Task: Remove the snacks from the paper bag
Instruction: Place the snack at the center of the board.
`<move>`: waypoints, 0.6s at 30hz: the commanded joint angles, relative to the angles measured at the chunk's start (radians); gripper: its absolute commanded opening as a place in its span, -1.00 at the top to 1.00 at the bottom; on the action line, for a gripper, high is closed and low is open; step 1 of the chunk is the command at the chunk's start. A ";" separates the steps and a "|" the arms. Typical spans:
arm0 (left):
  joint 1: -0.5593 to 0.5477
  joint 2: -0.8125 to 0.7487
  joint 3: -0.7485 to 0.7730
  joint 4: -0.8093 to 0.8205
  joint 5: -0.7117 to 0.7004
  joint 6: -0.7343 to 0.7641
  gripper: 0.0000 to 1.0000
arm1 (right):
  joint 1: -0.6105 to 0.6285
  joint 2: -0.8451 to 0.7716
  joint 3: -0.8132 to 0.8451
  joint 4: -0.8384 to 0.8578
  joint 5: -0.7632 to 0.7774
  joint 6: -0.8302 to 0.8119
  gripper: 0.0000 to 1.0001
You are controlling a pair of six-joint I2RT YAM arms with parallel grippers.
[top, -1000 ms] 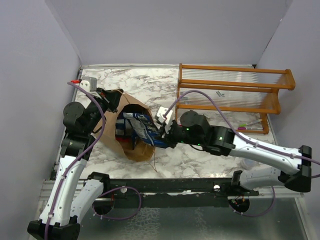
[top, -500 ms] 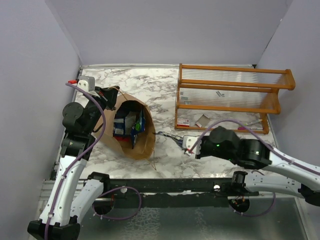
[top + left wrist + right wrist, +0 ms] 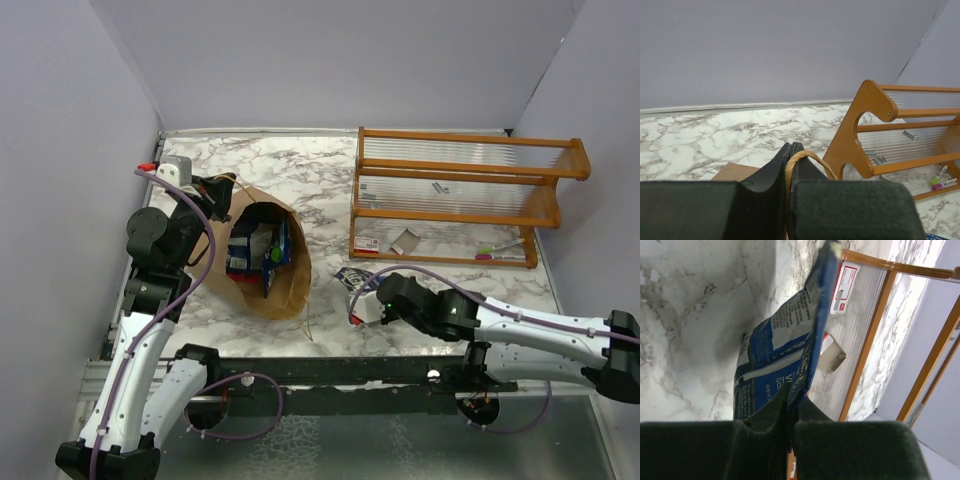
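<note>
Although the top view shows the left gripper (image 3: 213, 195) only as a dark block at the far rim of the paper bag (image 3: 288, 298), the left wrist camera settles it: the fingers are pressed together on the bag's twisted-paper handle (image 3: 802, 156), whose loop arches just past their tips. The bag stands upright on the marble table (image 3: 320, 190), its mouth gaping toward the overhead camera. Several snacks (image 3: 243, 252), mostly dark blue, sit inside it; neither wrist camera sees them.

The right gripper (image 3: 355, 292) hangs low over the marble to the right of the bag and apart from it, clamped on a dark blue packet (image 3: 348, 274). From above, that packet is a small dark patch. The right wrist camera shows it pinched by one edge and rising crumpled from the fingers, with white lettering on its face. Whether it touches the table cannot be told.

Past the packet, the same camera picks out the wooden rack (image 3: 866, 347), with a red-and-white packet (image 3: 847, 282) and a folded grey card (image 3: 832, 357) on its lowest shelf.

Bare marble separates the bag's mouth from the held packet. The rack's front rail stands near the packet's far side. The left arm sits close to the left wall.
</note>
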 commanded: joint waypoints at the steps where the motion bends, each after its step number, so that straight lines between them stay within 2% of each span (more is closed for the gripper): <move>1: -0.003 -0.016 -0.007 0.045 0.000 -0.009 1.00 | -0.023 0.088 0.006 0.191 0.058 -0.104 0.97; 4: -0.003 -0.013 -0.005 0.048 0.020 -0.027 1.00 | -0.024 0.146 0.026 0.139 -0.037 -0.091 0.98; 7: -0.003 -0.013 0.000 0.042 0.029 -0.032 1.00 | -0.022 0.131 0.006 0.127 -0.103 -0.099 0.98; 13: -0.003 -0.006 0.002 0.038 0.027 -0.034 1.00 | -0.020 0.065 -0.042 0.080 -0.103 -0.169 0.98; 18: -0.003 -0.002 -0.001 0.038 0.032 -0.040 1.00 | -0.020 0.084 -0.054 0.019 -0.055 -0.081 0.98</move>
